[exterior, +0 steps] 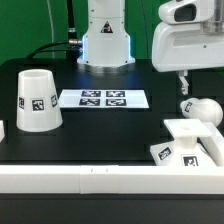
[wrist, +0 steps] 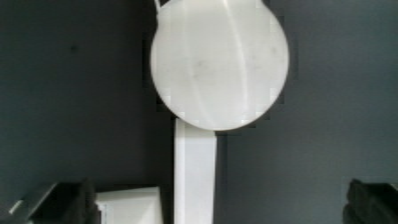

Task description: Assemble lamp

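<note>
The white bulb [exterior: 200, 110] lies on the black table at the exterior view's right, just behind the square lamp base [exterior: 188, 142], which carries tags on its front. The tapered shade [exterior: 36, 100] stands mouth-down at the left, apart from both. My gripper [exterior: 181, 84] hangs above the bulb, about centred over it from left to right, touching nothing. In the wrist view the bulb [wrist: 217, 65] is a large white oval straight ahead. My gripper [wrist: 214, 205] is open and empty, with dark fingertips [wrist: 54, 205] at the two sides. A corner of the base [wrist: 134, 206] shows beside one fingertip.
The marker board [exterior: 103, 98] lies flat at mid-table in front of the robot's pedestal [exterior: 106, 45]. A low white wall [exterior: 90, 180] runs along the table's front edge. A straight white bar [wrist: 196, 170] runs from under the bulb toward my fingers.
</note>
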Tool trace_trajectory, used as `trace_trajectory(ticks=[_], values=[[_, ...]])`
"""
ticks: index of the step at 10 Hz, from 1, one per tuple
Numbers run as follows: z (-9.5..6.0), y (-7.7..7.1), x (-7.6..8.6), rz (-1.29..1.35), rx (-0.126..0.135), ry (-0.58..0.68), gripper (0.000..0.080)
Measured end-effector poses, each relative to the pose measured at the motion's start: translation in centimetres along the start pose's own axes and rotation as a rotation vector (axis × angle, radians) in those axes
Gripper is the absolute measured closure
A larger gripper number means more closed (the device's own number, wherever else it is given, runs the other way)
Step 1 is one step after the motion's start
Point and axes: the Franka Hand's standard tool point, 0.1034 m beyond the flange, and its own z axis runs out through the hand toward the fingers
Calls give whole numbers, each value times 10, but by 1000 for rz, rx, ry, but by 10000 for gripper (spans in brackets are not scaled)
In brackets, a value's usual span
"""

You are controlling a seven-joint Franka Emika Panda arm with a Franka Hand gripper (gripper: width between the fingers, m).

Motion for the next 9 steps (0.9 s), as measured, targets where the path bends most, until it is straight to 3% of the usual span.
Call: trace_trajectory(ticks=[2, 5, 7, 9], values=[[0, 1, -2, 0, -5, -33, 101], [8, -5, -7, -112, -42, -285, 101], [14, -6, -5, -141, -45, -402, 101], [15, -4, -13, -138, -58, -553, 101]])
